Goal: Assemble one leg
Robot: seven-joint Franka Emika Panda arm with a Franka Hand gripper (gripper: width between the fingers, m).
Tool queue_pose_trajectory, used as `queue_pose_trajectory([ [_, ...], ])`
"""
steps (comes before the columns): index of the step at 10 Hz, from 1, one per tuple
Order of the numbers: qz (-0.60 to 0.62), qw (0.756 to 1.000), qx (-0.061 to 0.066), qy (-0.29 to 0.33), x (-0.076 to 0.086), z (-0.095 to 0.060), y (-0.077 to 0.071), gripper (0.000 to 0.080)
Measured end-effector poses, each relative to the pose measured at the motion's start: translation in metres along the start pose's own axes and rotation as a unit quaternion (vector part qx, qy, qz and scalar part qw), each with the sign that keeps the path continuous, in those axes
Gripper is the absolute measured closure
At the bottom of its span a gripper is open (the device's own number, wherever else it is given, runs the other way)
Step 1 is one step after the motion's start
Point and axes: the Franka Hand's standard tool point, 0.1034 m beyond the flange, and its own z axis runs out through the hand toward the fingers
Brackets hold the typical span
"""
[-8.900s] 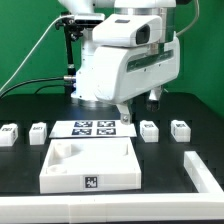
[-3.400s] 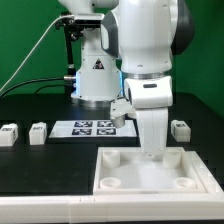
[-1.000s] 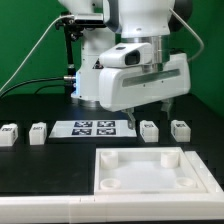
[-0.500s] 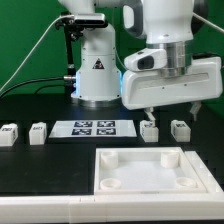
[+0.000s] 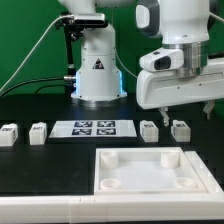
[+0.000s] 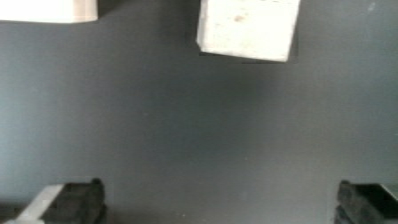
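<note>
Black table [image 5: 45, 172] carries four legs [image 5: 38, 132] and one panel [image 5: 140, 153].

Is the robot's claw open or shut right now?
Open. In the wrist view the two-finger gripper has its dark fingers far apart, with only bare black table between.

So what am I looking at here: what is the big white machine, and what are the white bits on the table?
It is a robot arm ending in a two-finger pincer. One picture comes from a camera standing off the arm; the other from a camera on its wrist, showing its dark fingertips. On the black table lie four small white legs, a marker board and a large white panel with corner sockets. The pincer is open, holds nothing, and hovers near two legs.
</note>
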Motion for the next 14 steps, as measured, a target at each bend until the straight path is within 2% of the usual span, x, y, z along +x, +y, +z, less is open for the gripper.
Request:
queue_pose_trajectory([
  [1, -0.004, 0.998, -0.009, -0.062, -0.01, 0.001, 0.003, 0.0151],
  [2, 0.006, 0.993, -0.01, -0.119, -0.01, 0.001, 0.004, 0.0151],
  [3, 0.046, 0.984, -0.001, -0.172, -0.015, 0.007, 0.004, 0.0151],
  [5, 0.065, 0.96, -0.005, -0.274, -0.029, 0.01, -0.005, 0.0151],
  [7, 0.066, 0.934, -0.005, -0.351, -0.036, 0.017, -0.004, 0.0151],
  [9, 0.062, 0.913, -0.005, -0.404, -0.041, 0.028, -0.006, 0.0151],
  [11, 0.062, 0.918, -0.005, -0.392, -0.043, 0.038, -0.007, 0.0151],
  [14, 0.058, 0.912, -0.009, -0.406, -0.05, 0.047, -0.013, 0.0151],
])
